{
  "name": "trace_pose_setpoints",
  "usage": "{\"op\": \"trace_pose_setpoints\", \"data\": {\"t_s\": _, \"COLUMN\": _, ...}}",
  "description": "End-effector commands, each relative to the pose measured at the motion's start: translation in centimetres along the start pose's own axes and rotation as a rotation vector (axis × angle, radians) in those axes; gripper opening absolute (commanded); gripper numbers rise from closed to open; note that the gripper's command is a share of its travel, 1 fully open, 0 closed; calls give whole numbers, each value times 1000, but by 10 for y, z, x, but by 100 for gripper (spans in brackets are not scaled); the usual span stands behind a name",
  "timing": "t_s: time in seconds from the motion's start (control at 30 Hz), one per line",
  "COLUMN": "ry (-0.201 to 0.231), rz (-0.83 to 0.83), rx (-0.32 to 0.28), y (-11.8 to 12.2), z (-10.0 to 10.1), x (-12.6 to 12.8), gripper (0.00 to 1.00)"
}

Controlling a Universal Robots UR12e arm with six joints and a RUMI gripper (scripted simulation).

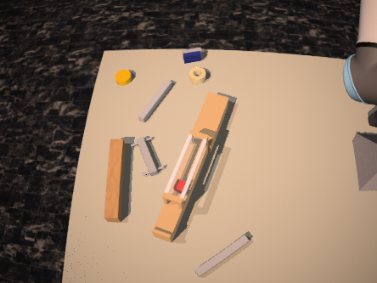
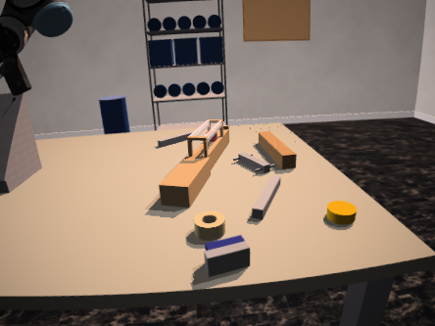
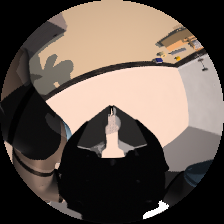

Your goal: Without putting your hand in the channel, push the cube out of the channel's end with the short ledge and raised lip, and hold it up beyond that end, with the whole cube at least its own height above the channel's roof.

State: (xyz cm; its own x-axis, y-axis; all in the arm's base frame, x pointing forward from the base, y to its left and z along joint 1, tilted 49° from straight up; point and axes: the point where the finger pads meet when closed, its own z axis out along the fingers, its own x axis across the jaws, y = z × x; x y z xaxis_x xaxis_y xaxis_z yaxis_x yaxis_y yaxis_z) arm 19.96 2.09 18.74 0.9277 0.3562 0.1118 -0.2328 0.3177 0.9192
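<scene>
Wrist view showed the tool (image 3: 113, 116) closed together on nothing, well away from the channel (image 1: 193, 163). The red cube (image 1: 181, 186) was seen inside it. A stick (image 1: 156, 100) was judged needed next for pushing.

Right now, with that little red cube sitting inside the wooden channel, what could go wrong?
1. The hand is shut on nothing and far from the table's tools, so it must first fetch one, perhaps the long grey bar.
2. The small red cube lies under pale roof rails; a stick pushed at a slant might jam.
3. The cream ring and the blue-topped grey block crowd the channel's far end.
</scene>
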Motion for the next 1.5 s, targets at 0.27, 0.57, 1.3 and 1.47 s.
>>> {"op": "trace_pose_setpoints", "data": {"t_s": 0.27, "ry": -106, "rz": 185, "rx": 30, "y": -24, "z": -8, "x": 9, "gripper": 0}}
{"op": "trace_pose_setpoints", "data": {"t_s": 0.57, "ry": -336, "rz": 572, "rx": 55, "y": -73, "z": -23, "x": 41, "gripper": 0}}
{"op": "trace_pose_setpoints", "data": {"t_s": 1.3, "ry": -880, "rz": 1474, "rx": -74, "y": -171, "z": -26, "x": 182, "gripper": 0}}
{"op": "trace_pose_setpoints", "data": {"t_s": 1.47, "ry": -1003, "rz": 1681, "rx": -140, "y": -187, "z": -15, "x": 226, "gripper": 0}}
